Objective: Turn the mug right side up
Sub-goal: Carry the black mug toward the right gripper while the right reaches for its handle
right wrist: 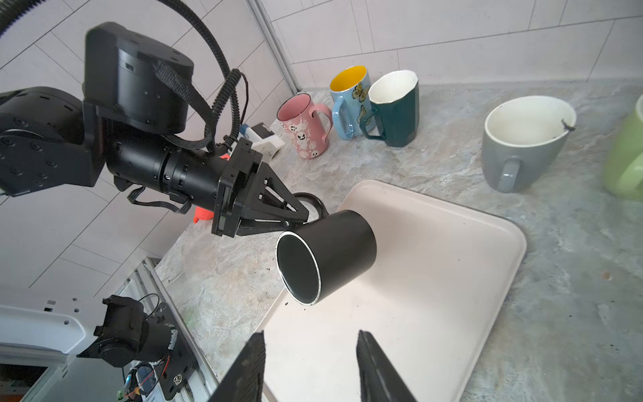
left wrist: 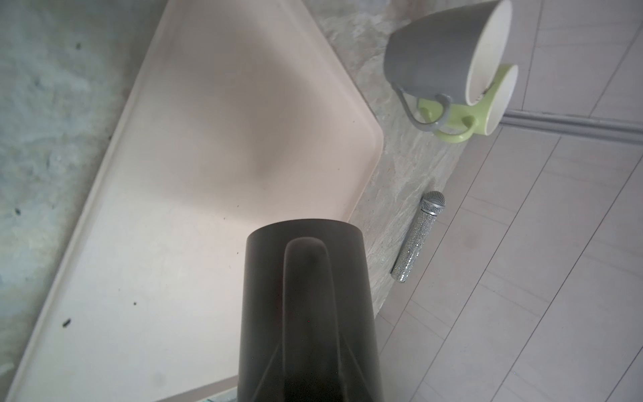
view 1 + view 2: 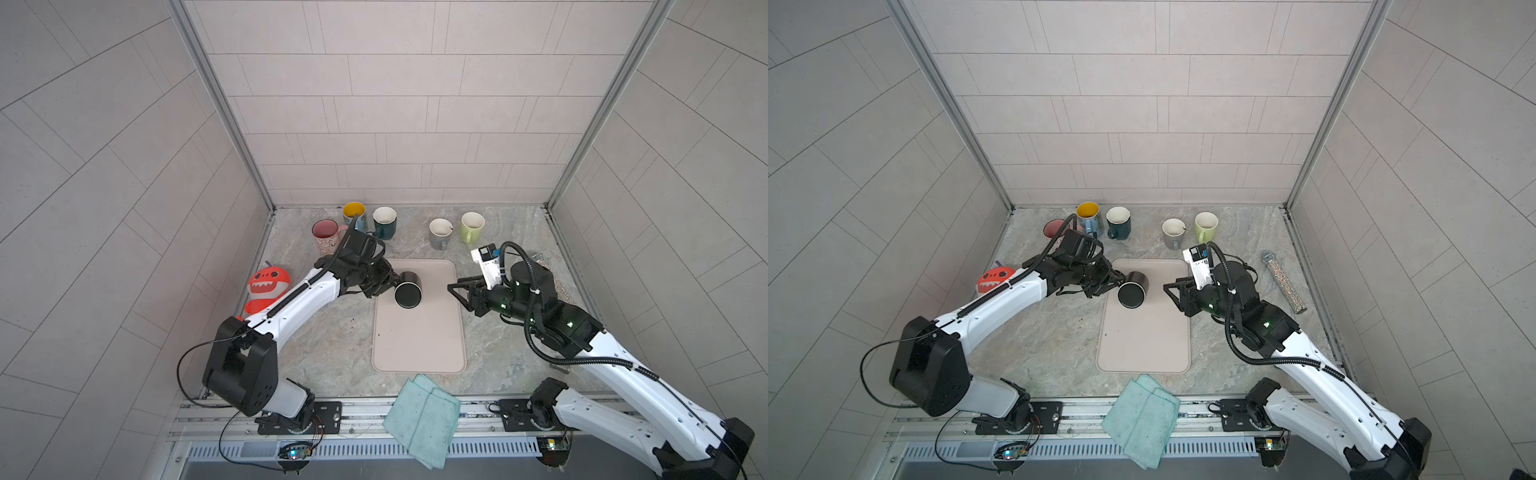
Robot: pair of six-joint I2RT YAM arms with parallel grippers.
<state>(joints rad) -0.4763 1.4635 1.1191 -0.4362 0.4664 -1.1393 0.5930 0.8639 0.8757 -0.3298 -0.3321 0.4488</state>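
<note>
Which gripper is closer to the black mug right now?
Left. The left gripper is clamped on the handle of the black mug, holding it tilted over the tray. The right gripper hangs open at the tray's opposite edge, clear of the mug.

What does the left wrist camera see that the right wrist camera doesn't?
Only the left wrist view shows the sparkly microphone. Only the right wrist view shows the pink mug, the blue butterfly mug and the dark green mug, plus the left gripper holding the black mug by its handle. Both show the black mug, the pale tray, the grey mug and the green mug.
</note>
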